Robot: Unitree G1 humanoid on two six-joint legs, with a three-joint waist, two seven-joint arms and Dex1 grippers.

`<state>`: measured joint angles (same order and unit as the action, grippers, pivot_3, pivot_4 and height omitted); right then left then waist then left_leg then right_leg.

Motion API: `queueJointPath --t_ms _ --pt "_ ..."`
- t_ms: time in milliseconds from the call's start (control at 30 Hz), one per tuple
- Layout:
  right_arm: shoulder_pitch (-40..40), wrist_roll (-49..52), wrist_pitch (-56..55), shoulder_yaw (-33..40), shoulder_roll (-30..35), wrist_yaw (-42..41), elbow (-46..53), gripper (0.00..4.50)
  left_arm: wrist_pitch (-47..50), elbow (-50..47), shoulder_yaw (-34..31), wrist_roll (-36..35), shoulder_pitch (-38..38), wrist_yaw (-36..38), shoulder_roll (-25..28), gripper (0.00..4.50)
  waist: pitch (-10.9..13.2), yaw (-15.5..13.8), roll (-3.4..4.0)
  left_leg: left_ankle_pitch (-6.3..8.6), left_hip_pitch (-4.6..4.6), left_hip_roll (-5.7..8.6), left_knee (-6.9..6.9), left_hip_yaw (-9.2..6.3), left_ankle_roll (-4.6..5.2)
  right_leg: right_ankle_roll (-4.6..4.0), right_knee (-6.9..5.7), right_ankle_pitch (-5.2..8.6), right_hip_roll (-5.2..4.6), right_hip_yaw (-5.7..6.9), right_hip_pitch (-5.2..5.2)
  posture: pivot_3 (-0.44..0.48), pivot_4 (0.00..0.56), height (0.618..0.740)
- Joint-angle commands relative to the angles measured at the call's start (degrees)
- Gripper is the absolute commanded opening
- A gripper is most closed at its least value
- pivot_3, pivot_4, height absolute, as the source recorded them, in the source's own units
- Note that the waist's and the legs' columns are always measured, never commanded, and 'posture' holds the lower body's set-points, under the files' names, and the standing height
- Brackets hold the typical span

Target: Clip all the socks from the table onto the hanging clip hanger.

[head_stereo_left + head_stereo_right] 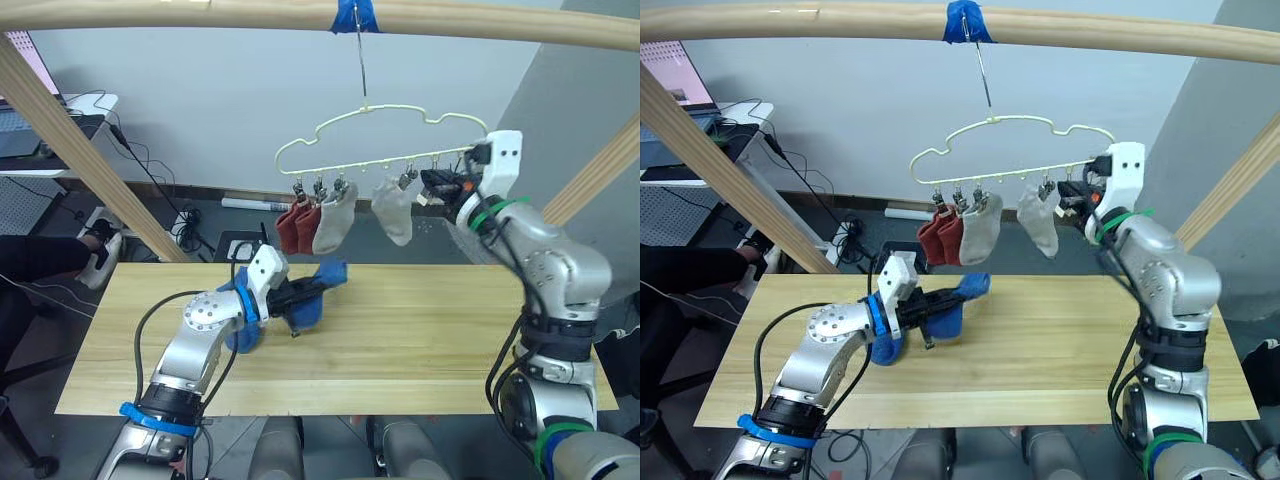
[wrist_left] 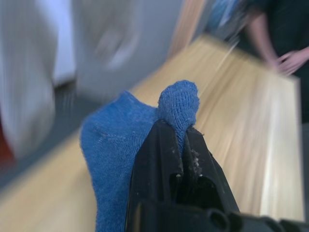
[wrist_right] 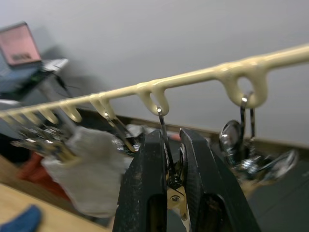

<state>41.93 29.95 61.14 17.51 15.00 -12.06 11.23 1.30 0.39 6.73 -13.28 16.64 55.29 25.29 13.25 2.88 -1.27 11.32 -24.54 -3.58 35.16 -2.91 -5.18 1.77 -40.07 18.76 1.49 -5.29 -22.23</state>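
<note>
Writing: no words or brand names can be read in any view.

Left eye view, hanger: the thin pale-yellow cloud-shaped wire clip hanger [image 1: 385, 135] is hanging by its metal hook from a thick wooden bar [image 1: 200, 12] with blue tape [image 1: 354, 14] on it.

Left eye view, socks up: two rust red ankle socks [image 1: 294, 226] and a light grey ankle sock [image 1: 333, 222] are hanging close together from the clips. A second light grey sock [image 1: 394, 210] is hanging a little apart from them.

Left eye view, left arm: the left gripper [image 1: 300, 297] is hovering over the long pale-yellow wooden table [image 1: 420, 340]. It is pinching a blue ankle sock [image 1: 318, 290], which is hanging off its black fingers. Another blue sock [image 1: 243, 330] is peeking out under the arm, down on the table.

Left eye view, right arm: the right gripper [image 1: 432, 186] is up at the hanger's row of clips, beside the second grey sock.

Left wrist view: the two black fingers [image 2: 157, 164] are squeezing together on a fold of the blue sock, just above the table top. A person's hand [image 2: 292, 60] is showing past the table's far end.

Right wrist view: the right gripper's fingers [image 3: 147, 179] are squeezing a small metal clip [image 3: 173, 180] that is hanging under the hanger's bar. A grey sock is hanging just beside it. A laptop [image 3: 21, 44] is sitting on a desk far off.
</note>
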Motion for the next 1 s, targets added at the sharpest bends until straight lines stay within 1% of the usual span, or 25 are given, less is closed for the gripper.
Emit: queueJointPath --t_ms 33,100,200,300,400,667,800,1000 --pt "3.92 7.48 13.09 9.5 -2.41 4.38 0.7 0.16 -7.84 -3.63 -0.47 -1.18 0.58 1.05 -1.2 0.01 0.06 0.04 0.1 0.0 0.0 -0.01 -0.01 0.0 0.0 0.0 0.02 0.0 0.0 0.0 0.0 -0.066 0.256 0.74" --pt "6.71 10.24 19.76 14.3 -4.43 6.42 0.48 0.16 -12.42 -3.68 -0.21 -0.16 1.01 0.44 -2.04 0.01 0.15 0.16 0.21 0.01 0.0 -0.01 -0.03 0.01 0.01 0.0 0.05 0.0 0.01 -0.02 -0.01 -0.071 0.254 0.74" --pt "10.79 11.64 28.85 21.08 -7.56 8.72 0.7 0.16 -17.98 -2.92 -0.17 1.63 1.9 -1.75 -3.61 0.01 0.28 0.13 0.38 0.01 -0.03 0.01 -0.03 0.03 0.01 0.0 0.08 0.0 0.01 -0.04 -0.02 -0.074 0.253 0.74" --pt "12.44 15.52 31.32 24.41 -9.13 11.46 0.21 0.16 -21.48 -2.09 0.09 2.81 2.93 -4.06 -5.59 0.01 0.3 0.18 0.41 0.01 -0.06 0.02 -0.03 0.03 0.02 0.0 0.1 0.0 0.0 -0.04 -0.05 -0.082 0.249 0.74" --pt "12.68 19.03 31.36 25.34 -9.67 14.56 -0.2 0.16 -24.22 -1.19 0.83 3.97 3.82 -4.94 -6.5 0.01 0.31 0.42 0.44 0.02 -0.08 0.02 -0.05 0.05 0.04 0.0 0.14 0.0 0.0 -0.07 -0.07 -0.084 0.244 0.74" --pt "13.95 28.61 31.36 27.64 -11.65 23.95 -1.74 0.16 -27.65 2.61 3.15 5.13 5.93 -5.42 -8.21 0.01 0.33 1.04 0.47 0.03 -0.11 0.02 -0.07 0.09 0.05 0.0 0.13 0.0 0.03 -0.1 -0.1 -0.087 0.243 0.74" --pt "13.36 32.85 31.36 27.06 -11.3 27.6 -2.41 0.16 -28.47 4.51 2.9 5.56 7.64 -7.02 -9.31 0.01 0.33 1.26 0.47 0.03 -0.12 0.01 -0.08 0.08 0.06 0.0 0.14 0.0 0.03 -0.09 -0.11 -0.093 0.237 0.74" --pt "11.69 37.4 31.36 24.76 -9.49 30.86 -2.84 0.16 -30.07 5.72 3.47 5.9 8.82 -7.6 -9.64 0.01 0.33 1.94 0.47 0.03 -0.13 0.01 -0.08 0.08 0.06 0.01 0.15 0.0 0.04 -0.1 -0.11 -0.095 0.233 0.74"
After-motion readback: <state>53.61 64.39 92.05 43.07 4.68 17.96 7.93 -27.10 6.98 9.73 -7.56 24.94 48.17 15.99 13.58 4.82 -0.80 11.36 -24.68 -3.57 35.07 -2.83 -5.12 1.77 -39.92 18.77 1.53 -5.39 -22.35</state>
